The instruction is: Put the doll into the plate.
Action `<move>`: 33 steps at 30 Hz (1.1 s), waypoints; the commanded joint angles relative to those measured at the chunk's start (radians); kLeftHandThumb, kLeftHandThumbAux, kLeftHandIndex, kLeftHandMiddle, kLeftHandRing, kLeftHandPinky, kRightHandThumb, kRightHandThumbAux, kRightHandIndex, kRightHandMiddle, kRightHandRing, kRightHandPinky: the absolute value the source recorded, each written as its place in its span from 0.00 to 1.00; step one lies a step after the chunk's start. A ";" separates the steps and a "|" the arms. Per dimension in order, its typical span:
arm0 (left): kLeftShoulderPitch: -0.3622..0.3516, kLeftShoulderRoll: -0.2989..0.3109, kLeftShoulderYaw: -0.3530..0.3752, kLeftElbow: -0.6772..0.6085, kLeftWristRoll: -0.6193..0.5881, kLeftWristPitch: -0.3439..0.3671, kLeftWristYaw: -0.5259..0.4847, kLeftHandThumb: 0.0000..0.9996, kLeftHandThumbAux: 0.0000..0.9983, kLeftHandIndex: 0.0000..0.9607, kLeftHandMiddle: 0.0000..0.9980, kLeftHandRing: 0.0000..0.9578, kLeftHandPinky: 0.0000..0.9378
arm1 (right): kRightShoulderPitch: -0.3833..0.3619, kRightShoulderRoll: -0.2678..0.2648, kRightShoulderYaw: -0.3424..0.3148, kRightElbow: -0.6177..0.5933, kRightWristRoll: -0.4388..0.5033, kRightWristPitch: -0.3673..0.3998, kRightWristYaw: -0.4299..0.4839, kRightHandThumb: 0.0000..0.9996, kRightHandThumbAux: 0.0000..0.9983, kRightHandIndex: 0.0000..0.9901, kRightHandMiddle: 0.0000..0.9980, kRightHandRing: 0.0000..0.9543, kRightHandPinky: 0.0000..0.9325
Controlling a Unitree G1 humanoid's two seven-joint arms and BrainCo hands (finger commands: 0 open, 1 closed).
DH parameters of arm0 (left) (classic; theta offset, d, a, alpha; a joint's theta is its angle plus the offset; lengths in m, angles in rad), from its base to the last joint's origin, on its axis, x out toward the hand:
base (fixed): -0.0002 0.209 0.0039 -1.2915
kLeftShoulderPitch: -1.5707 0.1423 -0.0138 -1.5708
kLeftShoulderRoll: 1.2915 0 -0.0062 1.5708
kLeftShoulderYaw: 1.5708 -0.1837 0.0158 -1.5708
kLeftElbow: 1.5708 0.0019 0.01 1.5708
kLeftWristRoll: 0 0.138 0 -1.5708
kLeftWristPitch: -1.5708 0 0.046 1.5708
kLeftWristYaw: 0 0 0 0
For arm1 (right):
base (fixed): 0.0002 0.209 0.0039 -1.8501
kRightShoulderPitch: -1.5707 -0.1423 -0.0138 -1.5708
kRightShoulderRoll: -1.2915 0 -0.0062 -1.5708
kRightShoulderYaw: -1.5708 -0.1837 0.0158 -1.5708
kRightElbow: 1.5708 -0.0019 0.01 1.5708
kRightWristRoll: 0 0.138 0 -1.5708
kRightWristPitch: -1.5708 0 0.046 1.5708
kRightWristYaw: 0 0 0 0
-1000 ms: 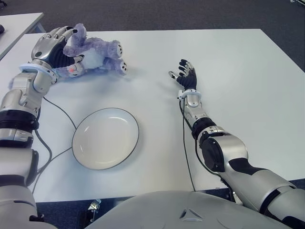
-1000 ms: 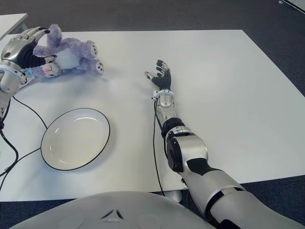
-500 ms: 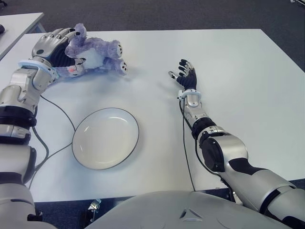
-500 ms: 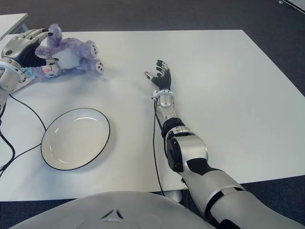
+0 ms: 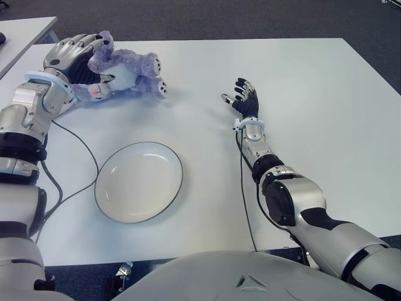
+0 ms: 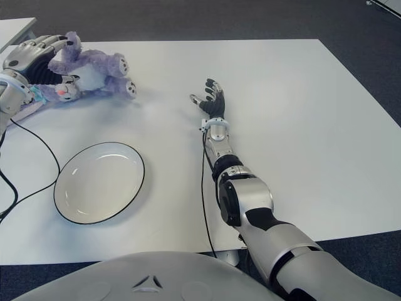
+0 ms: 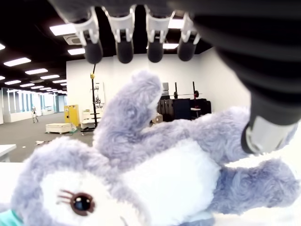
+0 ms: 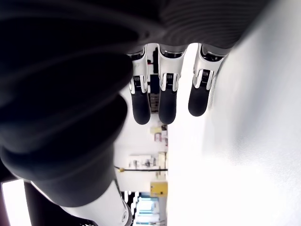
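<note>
The left hand is being cupped over the doll at the far left, not yet gripping; the plate, nearer, is being left unfilled. The right hand is being held open mid-table.

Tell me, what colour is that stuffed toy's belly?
White, on a purple doll; the left wrist view shows it best.

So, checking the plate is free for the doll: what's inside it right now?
Nothing: the plate shows only its bare white inside. The doll lies on the table beyond it, under the left hand. The right hand holds nothing.
</note>
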 commanded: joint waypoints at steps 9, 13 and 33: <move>-0.038 0.002 -0.034 0.043 0.040 0.014 -0.043 0.21 0.51 0.00 0.00 0.03 0.05 | 0.185 0.174 -0.012 0.124 0.017 0.154 0.001 0.22 0.96 0.16 0.19 0.17 0.19; -0.047 -0.001 -0.037 0.054 0.041 0.015 -0.045 0.21 0.52 0.00 0.00 0.03 0.05 | 0.186 0.172 -0.012 0.125 0.017 0.155 0.003 0.22 0.95 0.16 0.18 0.17 0.19; -0.102 -0.001 -0.090 0.122 0.088 0.005 -0.014 0.21 0.52 0.00 0.00 0.03 0.10 | 0.188 0.167 -0.015 0.124 0.019 0.149 0.009 0.23 0.95 0.16 0.18 0.17 0.20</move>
